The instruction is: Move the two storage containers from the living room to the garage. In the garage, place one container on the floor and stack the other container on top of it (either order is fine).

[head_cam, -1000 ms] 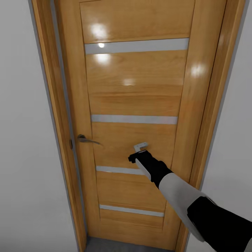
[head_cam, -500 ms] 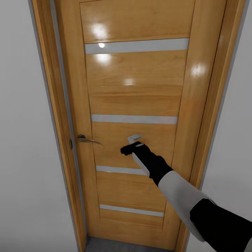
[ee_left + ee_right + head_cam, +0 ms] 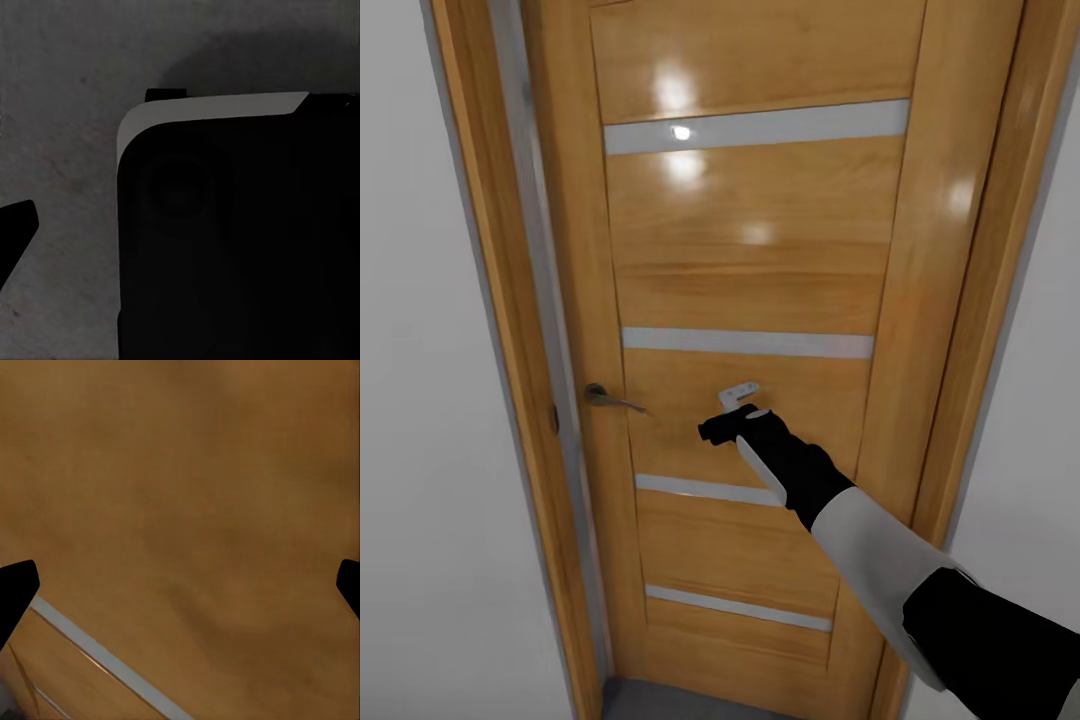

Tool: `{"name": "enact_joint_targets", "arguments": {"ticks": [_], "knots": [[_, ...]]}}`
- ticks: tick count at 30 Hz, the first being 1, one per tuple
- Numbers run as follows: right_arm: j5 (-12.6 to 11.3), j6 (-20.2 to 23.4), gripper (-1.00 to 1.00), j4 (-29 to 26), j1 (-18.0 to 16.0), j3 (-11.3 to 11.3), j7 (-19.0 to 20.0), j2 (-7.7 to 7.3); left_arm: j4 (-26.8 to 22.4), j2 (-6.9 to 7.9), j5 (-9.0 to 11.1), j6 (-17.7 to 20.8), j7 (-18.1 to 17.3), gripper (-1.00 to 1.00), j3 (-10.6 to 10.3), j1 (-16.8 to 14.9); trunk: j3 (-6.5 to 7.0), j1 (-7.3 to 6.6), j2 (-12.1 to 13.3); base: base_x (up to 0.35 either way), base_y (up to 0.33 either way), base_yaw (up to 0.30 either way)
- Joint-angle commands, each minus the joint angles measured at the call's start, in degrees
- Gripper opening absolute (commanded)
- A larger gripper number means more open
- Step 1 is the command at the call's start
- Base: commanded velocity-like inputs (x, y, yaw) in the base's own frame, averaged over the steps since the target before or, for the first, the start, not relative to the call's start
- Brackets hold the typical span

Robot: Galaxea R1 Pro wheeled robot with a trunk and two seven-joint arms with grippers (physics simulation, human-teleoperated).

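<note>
Right wrist view has the right gripper [image 3: 180, 585] spread wide, one dark fingertip [image 3: 15, 592] at each edge of the picture and nothing between them but the honey-coloured wood of the door [image 3: 187, 495] close ahead. Whether the tips touch the wood cannot be told. A pale grey inlay strip [image 3: 105, 660] runs slantwise across the panel just beyond one fingertip.

From the head view, the right gripper [image 3: 732, 412] sits at the end of a black-and-white arm reaching up from the lower right, against the door [image 3: 750, 260] between its second and third grey strips [image 3: 745, 342]. The metal lever handle [image 3: 608, 400] lies to the gripper's left at about the same height, near but apart from it. The wood door frame [image 3: 500, 330] stands beyond the handle, and pale walls [image 3: 420, 450] flank it on both sides. A sliver of dark grey floor [image 3: 650, 700] shows at the foot of the door, well below the gripper.

Left wrist view looks down on rough dark grey floor [image 3: 67, 150] and a black body with a pale curved edge [image 3: 240, 240]; one dark fingertip [image 3: 15, 225] shows at the picture's edge, so the left gripper's spread cannot be told.
</note>
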Motion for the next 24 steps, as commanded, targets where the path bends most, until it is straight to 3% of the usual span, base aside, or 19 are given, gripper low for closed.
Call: {"name": "enact_joint_targets", "arguments": {"ticks": [1,10,14,19,24], "knots": [[-0.6,0.17,1.0,-0.07,-0.07,0.18,-0.6,0.0,0.0,0.02,0.09,-0.16,-0.03,1.0,0.04,-0.02,-0.07,0.02,-0.02,0.072,0.0,0.0],[-0.32,1.55,1.0,0.59,-0.12,0.36,-2.42,0.0,0.0,0.03,0.3,-0.16,-0.03,1.0,0.02,-0.02,-0.07,0.02,-0.02,0.009,0.0,0.0],[-0.29,2.85,1.0,0.77,-0.14,0.5,-5.54,0.0,0.0,0.03,0.32,-0.16,0.0,1.0,0.08,-0.02,-0.07,0.02,-0.02,0.0,0.0,0.0],[-0.31,4.09,1.0,2.52,-1.46,0.53,-12.33,0.0,0.0,0.03,0.36,-0.19,0.05,1.0,0.1,-0.02,-0.07,0.02,-0.02,0.0,0.0,0.0],[-0.26,3.85,1.0,5.44,-3.18,0.56,-14.53,0.0,0.0,0.03,0.4,-0.21,0.06,1.0,0.16,-0.02,-0.07,0.02,-0.02,0.0,0.0,0.0]]}}
